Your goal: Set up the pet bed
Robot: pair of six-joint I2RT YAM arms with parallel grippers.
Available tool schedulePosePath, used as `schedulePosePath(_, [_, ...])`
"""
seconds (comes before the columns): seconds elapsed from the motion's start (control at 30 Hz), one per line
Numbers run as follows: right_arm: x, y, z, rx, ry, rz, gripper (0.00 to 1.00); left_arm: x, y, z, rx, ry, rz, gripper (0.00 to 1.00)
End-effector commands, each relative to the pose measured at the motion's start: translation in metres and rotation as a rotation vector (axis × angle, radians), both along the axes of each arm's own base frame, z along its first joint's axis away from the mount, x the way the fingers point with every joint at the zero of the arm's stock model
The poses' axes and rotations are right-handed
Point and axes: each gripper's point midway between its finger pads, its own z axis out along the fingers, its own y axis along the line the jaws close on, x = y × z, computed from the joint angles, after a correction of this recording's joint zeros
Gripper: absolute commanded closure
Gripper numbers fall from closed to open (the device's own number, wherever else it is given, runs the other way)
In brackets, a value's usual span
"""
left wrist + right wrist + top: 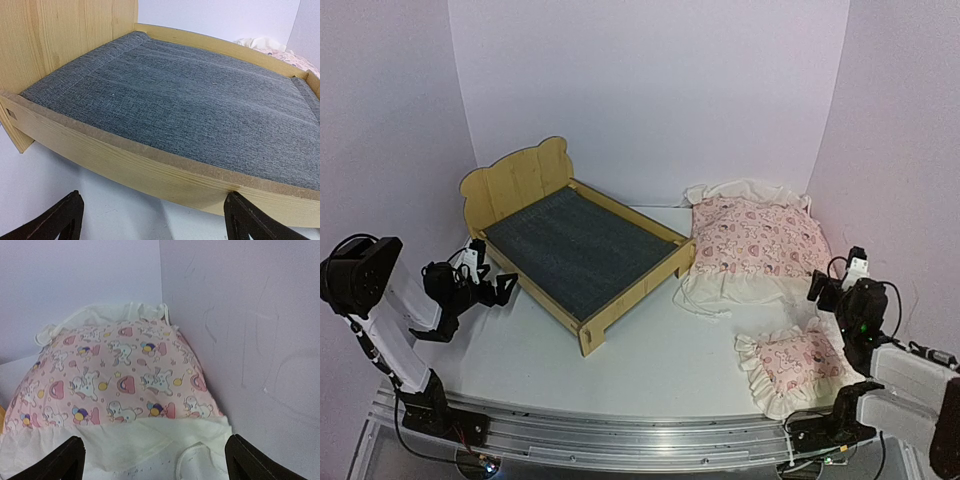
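Observation:
The pet bed (582, 245), light plywood with a bear-ear headboard and dark grey base, stands at the middle left of the table, empty. The pink ruffled mattress cushion (755, 240) lies to its right against the back wall. The small pink ruffled pillow (792, 365) lies at the front right. My left gripper (492, 287) is open and empty, just left of the bed's side rail (150, 172). My right gripper (825, 290) is open and empty, by the cushion's right near edge (125, 385), with the pillow just below it.
White walls enclose the table on the left, back and right; the right wall (250, 330) is close beside the cushion. A metal rail (620, 440) runs along the near edge by the arm bases.

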Motion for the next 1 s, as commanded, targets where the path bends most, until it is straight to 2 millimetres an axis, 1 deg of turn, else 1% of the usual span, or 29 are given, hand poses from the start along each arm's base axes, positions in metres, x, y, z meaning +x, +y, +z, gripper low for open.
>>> schedulePosePath(0.0, [-0.017,-0.016,0.014,-0.045,0.21,-0.085,0.02,0.006,-0.005,0.021,-0.009,-0.072,-0.019,0.0])
schedulePosePath(0.03, [-0.017,-0.015,0.028,-0.041,0.223,-0.079,0.02,0.006,-0.005,0.021,-0.008,-0.072,-0.019,0.0])
schedulePosePath(0.07, [-0.02,-0.012,0.03,-0.033,0.264,-0.062,0.02,0.006,-0.005,0.023,-0.012,-0.075,-0.017,0.0])
schedulePosePath(0.1, [-0.019,-0.008,0.039,-0.02,0.282,-0.043,0.02,0.006,-0.004,0.026,-0.02,-0.078,-0.013,0.0])
schedulePosePath(0.17, [-0.015,0.0,0.058,0.02,0.32,-0.006,0.02,0.008,-0.001,0.041,-0.032,-0.085,0.012,0.0])
schedulePosePath(0.2, [-0.01,0.004,0.065,0.042,0.343,0.004,0.02,0.009,-0.004,0.046,-0.022,-0.067,-0.008,0.0])
schedulePosePath(0.23, [-0.005,0.007,0.076,0.061,0.36,0.013,0.02,0.011,-0.008,0.051,-0.005,-0.025,-0.04,0.0])
schedulePosePath(0.27, [0.001,0.009,0.077,0.082,0.393,0.016,0.02,0.011,-0.013,0.052,0.012,0.03,-0.083,0.0])
schedulePosePath(0.33, [0.016,0.011,0.088,0.123,0.444,0.002,0.02,0.006,-0.017,0.066,0.033,0.063,-0.12,0.0])
schedulePosePath(0.37, [0.026,0.012,0.101,0.146,0.446,-0.001,0.02,0.001,-0.016,0.078,0.04,0.051,-0.108,0.0])
schedulePosePath(0.4, [0.036,0.015,0.102,0.173,0.475,-0.003,0.02,-0.005,-0.01,0.089,0.045,0.026,-0.071,0.0])
schedulePosePath(0.47, [0.056,0.021,0.096,0.225,0.541,0.0,0.02,-0.017,0.001,0.105,0.058,-0.028,-0.001,0.0])
schedulePosePath(0.5, [0.066,0.024,0.097,0.245,0.551,0.005,0.02,-0.025,0.004,0.122,0.062,-0.081,0.019,0.0])
schedulePosePath(0.57, [0.086,0.026,0.085,0.274,0.595,-0.009,0.02,-0.038,0.008,0.139,0.071,-0.134,0.048,0.0])
schedulePosePath(0.63, [0.108,0.025,0.079,0.289,0.612,-0.033,0.04,-0.05,0.006,0.161,0.097,-0.203,0.026,0.0])
schedulePosePath(0.67, [0.119,0.025,0.071,0.291,0.631,-0.043,0.05,-0.055,-0.001,0.166,0.137,-0.22,-0.027,0.0])
schedulePosePath(0.73, [0.142,0.026,0.06,0.292,0.655,-0.047,0.06,-0.064,-0.022,0.171,0.262,-0.259,-0.195,0.0])
schedulePosePath(0.77, [0.154,0.027,0.043,0.293,0.691,-0.047,0.07,-0.073,-0.037,0.172,0.304,-0.267,-0.327,0.0])
schedulePosePath(0.8, [0.168,0.028,0.032,0.29,0.713,-0.043,0.07,-0.077,-0.046,0.164,0.361,-0.261,-0.427,0.0])
schedulePosePath(0.83, [0.179,0.03,0.021,0.287,0.733,-0.032,0.07,-0.082,-0.054,0.16,0.389,-0.256,-0.518,0.0])
schedulePosePath(0.9, [0.199,0.034,-0.003,0.273,0.777,-0.004,0.05,-0.084,-0.063,0.154,0.413,-0.214,-0.646,0.0])
schedulePosePath(0.97, [0.21,0.036,-0.035,0.259,0.849,0.002,0.04,-0.086,-0.068,0.148,0.495,-0.227,-0.764,0.0])
